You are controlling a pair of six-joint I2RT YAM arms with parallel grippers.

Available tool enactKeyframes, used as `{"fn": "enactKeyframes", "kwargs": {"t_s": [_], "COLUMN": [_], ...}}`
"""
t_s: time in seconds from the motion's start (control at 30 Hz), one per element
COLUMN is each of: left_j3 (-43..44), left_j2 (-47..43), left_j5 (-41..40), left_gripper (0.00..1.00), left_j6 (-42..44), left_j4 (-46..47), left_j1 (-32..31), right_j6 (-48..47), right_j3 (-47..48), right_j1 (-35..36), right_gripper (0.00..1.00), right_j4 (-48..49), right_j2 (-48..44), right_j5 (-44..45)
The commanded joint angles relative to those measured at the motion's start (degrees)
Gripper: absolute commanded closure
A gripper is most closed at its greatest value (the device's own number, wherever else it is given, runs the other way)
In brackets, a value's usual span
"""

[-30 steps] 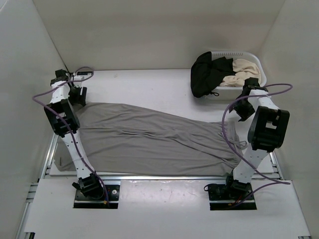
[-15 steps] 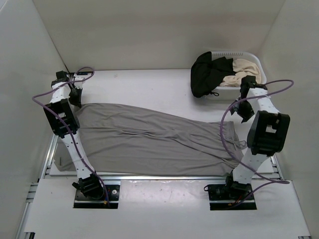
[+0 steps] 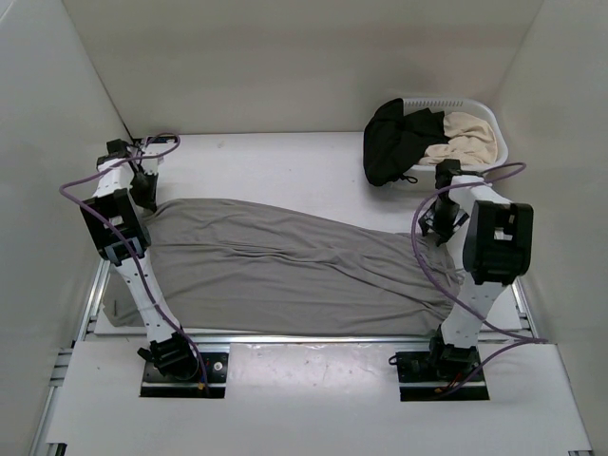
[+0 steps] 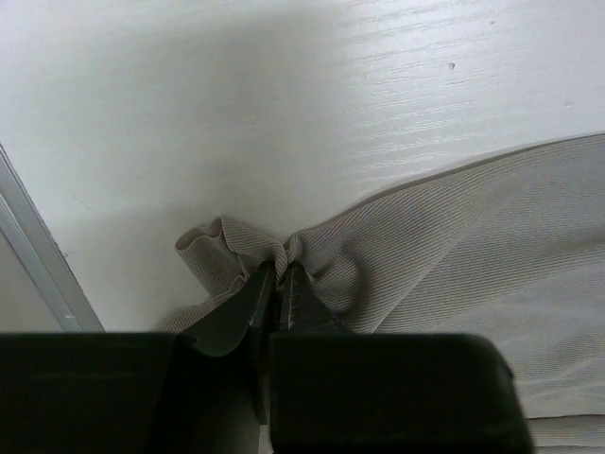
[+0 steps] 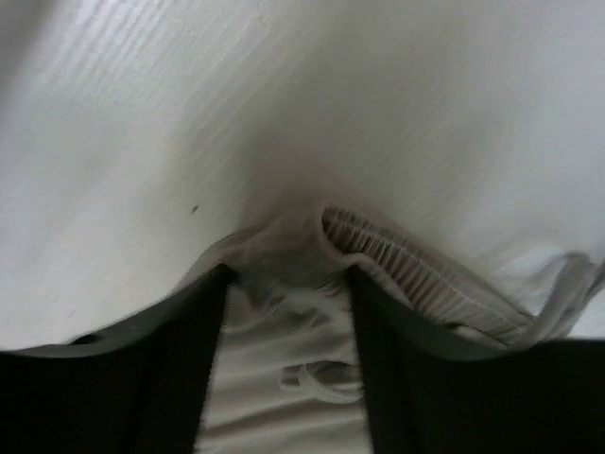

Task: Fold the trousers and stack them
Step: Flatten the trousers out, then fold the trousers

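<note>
Grey trousers (image 3: 285,261) lie full length across the worktop (image 3: 275,157), legs towards the left arm. The left hand (image 4: 279,274) is pinched tight on a bunched far corner of the leg hem (image 4: 203,251). The right hand (image 5: 288,284) stands spread astride the waistband (image 5: 406,255), not yet closed. The placement suggests both far corners are to be lifted together for a fold.

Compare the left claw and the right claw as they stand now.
The left claw is shut, pinching a bunched corner of the trousers. The right claw is open, its fingers astride the cloth without gripping it.
The left claw works the far left corner. The right claw is at the far right end, beside a ribbed band.
Both are down at the trousers' far edge.
</note>
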Motion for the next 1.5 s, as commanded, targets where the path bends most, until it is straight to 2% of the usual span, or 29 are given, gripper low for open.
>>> {"fn": "enactKeyframes", "kwargs": {"t_s": [0.0,0.03,0.13,0.3,0.43,0.57,0.7,0.83,1.13,1.23,1.47], "left_j3": [-1.48,-1.48,-0.35,4.39,10.72,9.08,-1.72,-11.40,-39.96,-46.37,-59.92], "left_j2": [-3.10,-3.80,-5.03,-6.18,-9.33,-14.86,-23.47,-32.17,-57.64,-62.58,-68.58], "left_j5": [0.68,0.68,0.68,-0.37,0.14,0.15,-0.55,-0.47,-3.37,-3.89,-2.14], "left_gripper": [0.86,0.86,0.86,0.86,0.86,0.86,0.86,0.86,0.86,0.86,0.86], "left_j6": [0.10,0.10,0.62,1.15,0.62,0.62,2.82,3.44,14.59,18.02,24.87], "left_j4": [-2.83,-2.83,-2.83,-2.83,-1.51,-0.98,-0.46,0.25,-0.98,-1.51,1.12], "left_j1": [0.37,0.37,0.37,0.37,0.37,0.37,0.37,3.87,10.82,15.19,22.51], "right_j6": [1.69,1.69,2.83,2.83,2.22,-0.50,-1.91,-1.91,-1.30,-1.30,3.44], "right_j3": [3.62,5.19,6.35,7.58,6.97,6.96,3.46,-3.22,-20.53,-25.98,-37.15], "right_j1": [0.26,0.26,0.26,-0.88,-1.94,-3.69,-4.22,-6.15,-10.90,-12.13,-12.13], "right_gripper": [0.47,0.63,1.00,1.00,1.00,1.00,1.00,1.00,1.00,1.00,1.00], "right_j4": [1.23,0.44,-1.58,-2.11,1.12,1.66,1.66,2.80,1.58,1.05,-1.23], "right_j2": [3.26,4.66,5.20,2.40,-7.09,-12.28,-16.75,-23.35,-42.68,-50.49,-55.26], "right_j5": [3.09,3.71,6.34,11.25,14.43,14.44,13.38,12.33,4.88,2.58,-1.73]}}
